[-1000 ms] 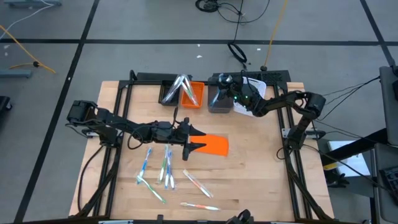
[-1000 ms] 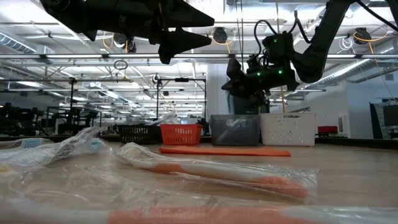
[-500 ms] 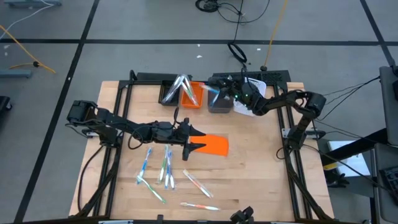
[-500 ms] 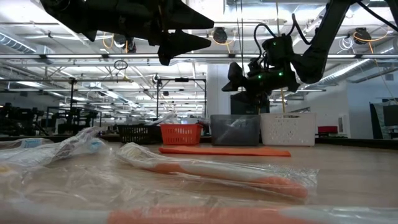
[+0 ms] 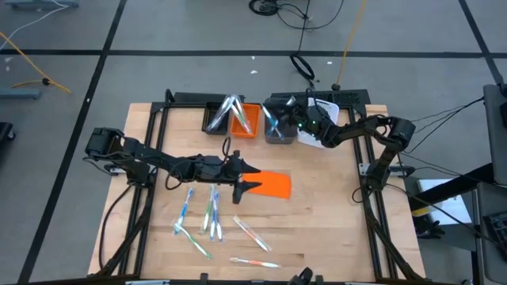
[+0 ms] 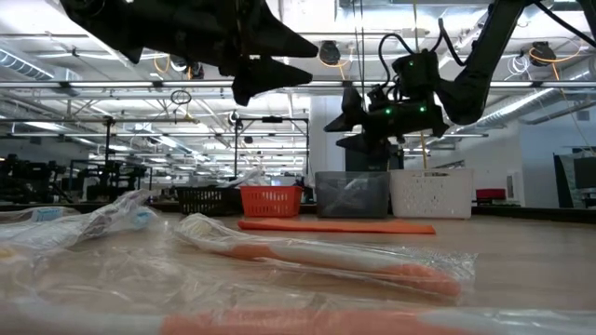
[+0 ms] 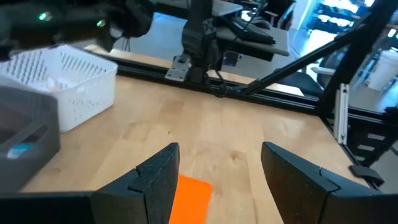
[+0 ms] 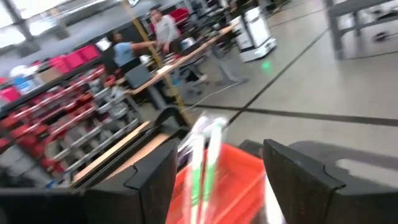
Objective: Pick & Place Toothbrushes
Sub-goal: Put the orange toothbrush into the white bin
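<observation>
Toothbrushes [image 5: 207, 215], slim white and clear plastic sticks with blue, green and orange-red accents, lie scattered across the near half of the pale wooden table [image 5: 325, 214] in the high view, and a few more stand bundled in the black [image 5: 215, 117] and orange [image 5: 245, 121] bins at the far edge. Beside those sit a grey bin [image 5: 277, 127] holding a blue-tipped brush, then a white perforated basket [image 5: 333, 119]. The left gripper [image 5: 252, 179] hangs open and empty over the left end of a flat orange sheet [image 5: 273, 184], just past the scattered brushes. The right gripper [image 5: 287, 116] is above the grey bin, fingers spread, nothing between them. Black frame rails line the table's sides; the right half of the boards is bare.

From table height, wrapped toothbrushes [image 6: 317, 259] fill the foreground; both grippers hang well above the bins, and a hall with ceiling trusses stretches behind.

The left wrist camera looks past parted fingers [image 7: 158, 177] to the orange sheet [image 7: 189, 199], open wood, the white basket [image 7: 62, 81] and the far rail.

The right wrist camera looks past wide-apart fingers [image 8: 152, 177] to wrapped brushes [image 8: 202, 149] above the orange bin [image 8: 242, 174]; people stand at benches beyond.
</observation>
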